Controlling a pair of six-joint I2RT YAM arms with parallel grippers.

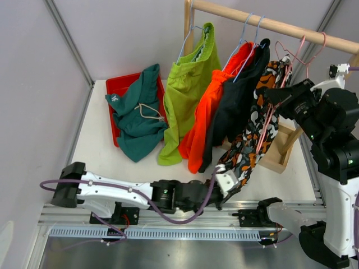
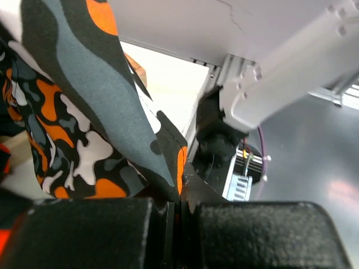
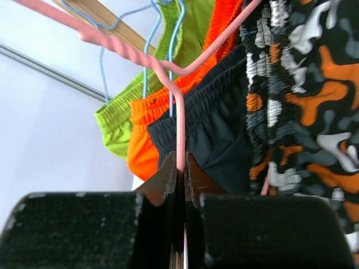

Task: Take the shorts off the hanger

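Jaws of the left gripper clamp the lower hem of the camouflage shorts, blotched orange, black, white and grey. Those of the right gripper pinch their pink hanger, hooked on the wooden rail. Teal shorts lie in the red tray; their small white mark is unreadable.

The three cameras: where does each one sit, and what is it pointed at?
Top: above and behind the arms, looking down at the table and rail; both arms show.
Left wrist: on the left arm, looking along the shut left gripper at the camo shorts it pinches.
Right wrist: on the right arm, looking up past the right gripper, shut on the pink hanger.
Shared: camo shorts appear in all three.
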